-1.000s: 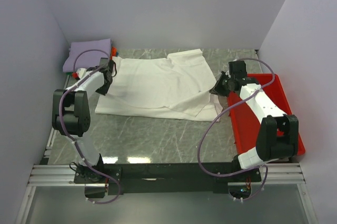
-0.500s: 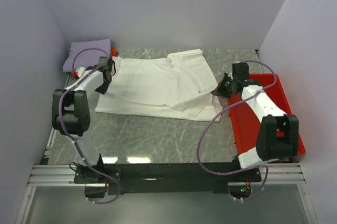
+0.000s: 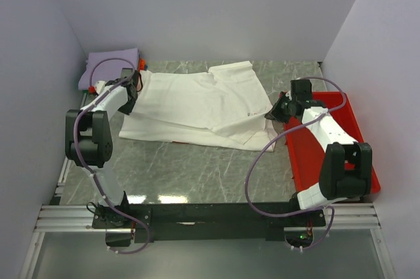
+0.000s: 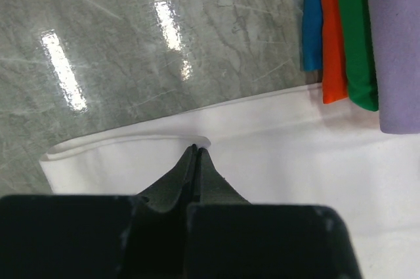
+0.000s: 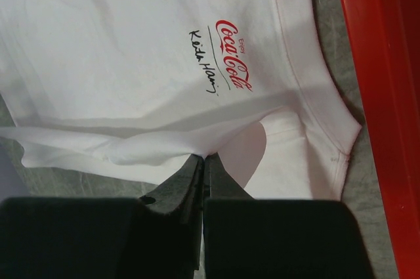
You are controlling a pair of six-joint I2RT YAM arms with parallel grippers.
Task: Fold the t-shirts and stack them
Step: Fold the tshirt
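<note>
You are holding the white t-shirt [image 3: 197, 105] spread across the worktop [image 3: 197, 167]. The left gripper [image 4: 197, 150] is clenching its jaws on the doubled hem edge, near the folded stack [image 4: 357, 29]. The right gripper [image 5: 203, 158] is clamping a fold below the collar, probably to keep the cloth taut for folding.
</note>
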